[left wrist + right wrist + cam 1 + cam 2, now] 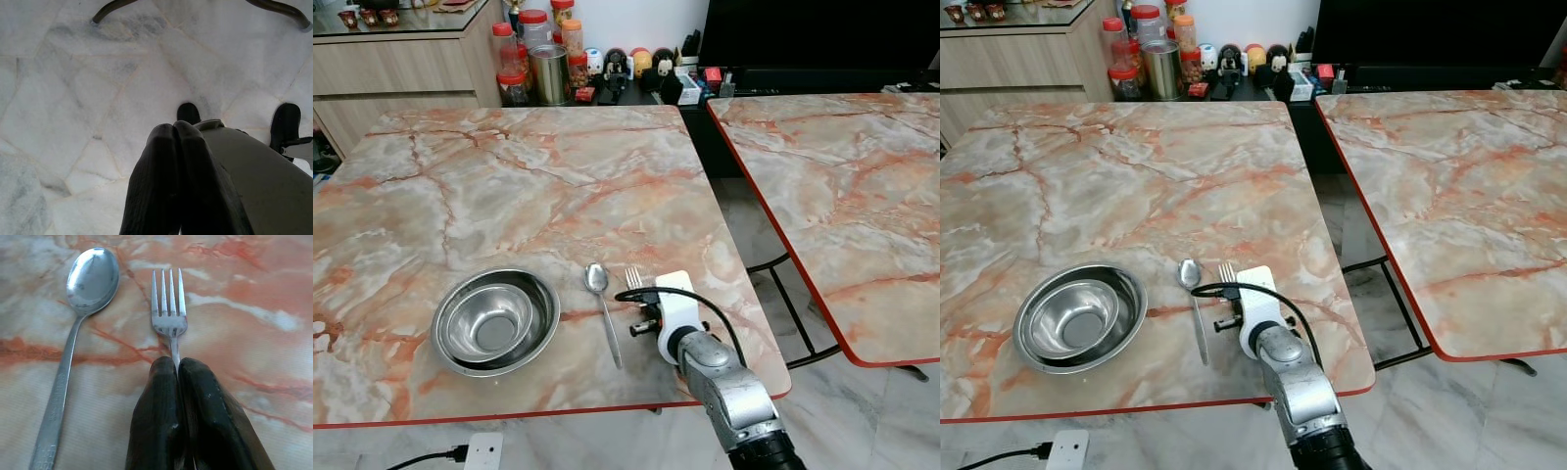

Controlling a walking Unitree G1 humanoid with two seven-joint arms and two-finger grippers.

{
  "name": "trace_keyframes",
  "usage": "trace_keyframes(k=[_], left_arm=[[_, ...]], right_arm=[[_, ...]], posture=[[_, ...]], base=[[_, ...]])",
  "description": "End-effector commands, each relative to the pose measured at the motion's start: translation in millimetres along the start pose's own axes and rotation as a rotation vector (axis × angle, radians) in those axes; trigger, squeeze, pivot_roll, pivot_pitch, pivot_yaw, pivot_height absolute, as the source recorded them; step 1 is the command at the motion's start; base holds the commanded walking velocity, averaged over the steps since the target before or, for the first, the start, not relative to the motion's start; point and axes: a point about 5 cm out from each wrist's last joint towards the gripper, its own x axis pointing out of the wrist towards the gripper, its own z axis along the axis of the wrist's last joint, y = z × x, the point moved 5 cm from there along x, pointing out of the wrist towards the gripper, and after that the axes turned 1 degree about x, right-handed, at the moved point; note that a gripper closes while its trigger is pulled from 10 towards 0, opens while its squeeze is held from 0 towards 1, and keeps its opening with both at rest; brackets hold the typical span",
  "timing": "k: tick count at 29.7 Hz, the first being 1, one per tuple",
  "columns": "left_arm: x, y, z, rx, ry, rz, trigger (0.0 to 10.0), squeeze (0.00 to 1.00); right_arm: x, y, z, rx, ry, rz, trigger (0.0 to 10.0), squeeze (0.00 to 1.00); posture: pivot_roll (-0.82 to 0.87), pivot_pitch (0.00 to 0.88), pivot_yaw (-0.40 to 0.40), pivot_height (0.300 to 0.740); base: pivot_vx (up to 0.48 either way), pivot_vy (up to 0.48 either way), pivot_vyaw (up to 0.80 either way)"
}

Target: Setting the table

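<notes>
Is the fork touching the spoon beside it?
Apart. The right wrist view shows bare marble between the fork and the spoon along their whole length.

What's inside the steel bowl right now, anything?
The steel bowl holds a second, smaller steel bowl nested in it; that one looks empty. Whatever lies between the two is covered. The spoon and fork lie beside them.

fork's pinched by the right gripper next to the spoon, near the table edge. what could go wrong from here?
1. The right gripper is shut on the fork at its thin handle, so the fork could twist or drag on release.
2. The spoon lies close beside the fork; a sideways withdrawal might knock it askew, perhaps toward the steel bowl.
3. The place setting sits near the table edge, so a hard pull-back may sweep cutlery off.
</notes>
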Motion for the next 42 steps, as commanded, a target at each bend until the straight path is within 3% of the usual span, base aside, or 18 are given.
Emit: trace_keyframes(k=[1, 2, 3, 4, 5, 6, 9, 10, 15, 16, 28, 36, 37, 38, 39, 41, 42], left_arm=[[-1.1, -1.7, -8.0, 0.003, 0.027, -0.009, 10.0, 0.00], [-1.2, -1.8, -8.2, 0.003, 0.027, -0.010, 10.0, 0.00], [-1.2, -1.8, -8.2, 0.004, 0.027, -0.010, 10.0, 0.00], [-1.1, -2.0, -7.9, 0.004, 0.027, -0.011, 10.0, 0.00], [-1.1, -2.2, -7.6, 0.004, 0.026, -0.011, 10.0, 0.00], [-0.9, -2.8, -6.8, 0.004, 0.025, -0.012, 10.0, 0.00], [-0.8, -3.0, -6.6, 0.004, 0.024, -0.013, 10.0, 0.00], [-0.8, -3.0, -6.7, 0.005, 0.025, -0.014, 10.0, 0.00], [-0.8, -3.0, -6.8, 0.006, 0.026, -0.014, 10.0, 0.00], [-0.9, -2.8, -6.9, 0.007, 0.026, -0.014, 10.0, 0.00], [-0.6, -1.0, -5.8, 0.010, 0.025, -0.014, 10.0, 0.00], [-0.6, -2.9, -5.6, 0.006, 0.023, -0.020, 10.0, 0.00], [-0.6, -3.4, -5.3, 0.004, 0.022, -0.021, 10.0, 0.00], [-0.6, -3.4, -5.3, 0.004, 0.022, -0.021, 10.0, 0.00], [-0.5, -3.7, -4.7, -0.001, 0.019, -0.023, 10.0, 0.00], [-0.5, -3.9, -4.4, -0.003, 0.017, -0.023, 10.0, 0.00], [-0.3, -4.3, -3.4, -0.003, 0.014, -0.025, 10.0, 0.00]], right_arm=[[0.0, 4.5, 0.1, 0.000, 0.003, 0.019, 10.0, 0.00], [0.0, 4.9, -0.1, -0.001, 0.004, 0.021, 10.0, 0.23], [0.0, 5.3, -0.1, 0.000, 0.004, 0.024, 10.0, 0.23], [0.0, 5.5, -0.2, 0.000, 0.004, 0.026, 10.0, 0.65], [-0.1, 5.7, -0.4, 0.000, 0.004, 0.027, 10.0, 0.78], [-0.1, 7.2, -1.0, -0.002, 0.008, 0.038, 10.0, 1.00], [-0.3, 7.8, -1.5, -0.004, 0.010, 0.040, 10.0, 1.00], [-0.3, 7.2, -2.0, -0.008, 0.013, 0.034, 10.0, 0.63], [0.1, 5.5, -2.9, -0.010, 0.016, 0.028, 10.0, 0.63], [0.1, 5.6, -2.7, -0.011, 0.016, 0.028, 10.0, 0.00], [-0.1, 7.0, 0.0, -0.012, 0.008, 0.031, 10.0, 0.00], [-9.1, 0.1, 35.3, 0.001, -0.190, 0.006, 10.0, 0.00], [-11.3, -1.0, 41.8, -0.004, -0.229, 0.006, 10.0, 0.12], [-11.3, -1.0, 41.8, -0.004, -0.229, 0.006, 10.0, 0.12], [-12.7, -1.6, 45.7, -0.007, -0.252, 0.007, 10.0, 0.23], [-13.4, -2.0, 47.6, -0.005, -0.266, 0.007, 10.0, 0.23], [-15.2, -3.8, 53.0, 0.007, -0.297, 0.003, 10.0, 0.65]], posture=[[-0.07, 0.068, -0.035, 0.740], [-0.07, 0.068, -0.035, 0.740], [-0.07, 0.068, -0.035, 0.740], [-0.07, 0.069, -0.036, 0.740], [-0.07, 0.069, -0.036, 0.740], [-0.07, 0.069, -0.036, 0.740], [-0.07, 0.070, -0.036, 0.740], [-0.07, 0.070, -0.036, 0.740], [-0.07, 0.070, -0.036, 0.740], [-0.07, 0.070, -0.035, 0.740], [-0.06, 0.069, -0.030, 0.740], [-0.07, 0.067, -0.029, 0.740], [-0.07, 0.067, -0.029, 0.740], [-0.07, 0.067, -0.029, 0.740], [-0.07, 0.068, -0.029, 0.740], [-0.07, 0.068, -0.029, 0.740], [-0.07, 0.066, -0.030, 0.740]], base=[[0.000, 0.000, 0.00], [0.000, 0.000, 0.00], [0.000, 0.000, 0.00], [0.000, 0.000, 0.00], [0.000, 0.000, 0.00], [0.000, 0.000, 0.00], [0.000, 0.000, 0.00], [0.000, 0.000, 0.00], [0.000, 0.000, 0.00], [0.000, 0.000, 0.00], [0.000, 0.000, 0.00], [0.000, 0.000, 0.00], [0.000, 0.000, 0.00], [0.000, 0.000, 0.00], [0.000, 0.000, 0.00], [0.000, 0.000, 0.00], [0.000, 0.000, 0.00]])
